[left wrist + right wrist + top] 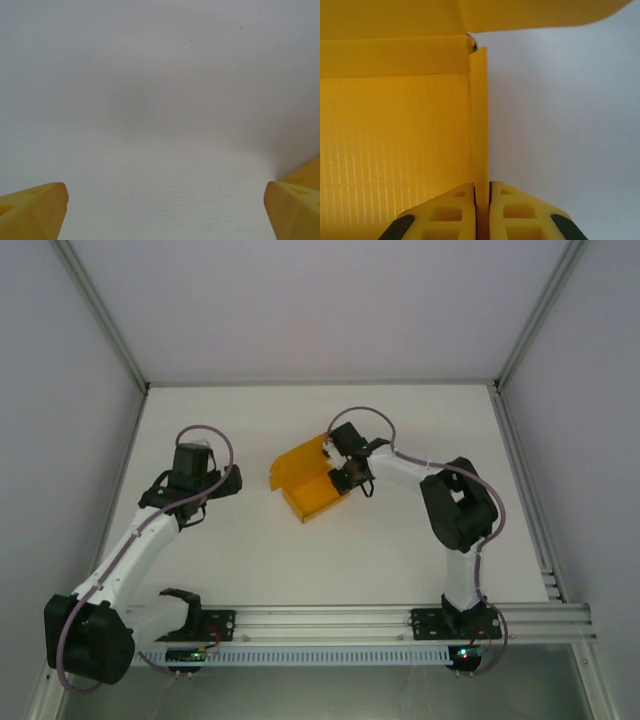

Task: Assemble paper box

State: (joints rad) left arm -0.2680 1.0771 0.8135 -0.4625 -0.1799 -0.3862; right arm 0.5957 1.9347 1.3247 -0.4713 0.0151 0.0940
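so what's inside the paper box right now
The paper box shows only bare orange-yellow card inside, with nothing lying on the visible floor. The right tool pinches its side wall, one finger inside. The corner under the tool is covered.

You're looking at a plain white surface [300, 570], matte, with soft shadows lying on it. Pale walls close it in: a back wall [320, 300], a left wall [45, 440] and a right wall [600, 440]. Where they meet you see two slanting metal posts, a left post [100, 310] and a right post [540, 310]. Along your near edge runs a silver grooved rail [330, 618], with a slotted white strip [330, 652] just below it. A narrower side rail [528, 500] borders the surface's right edge.
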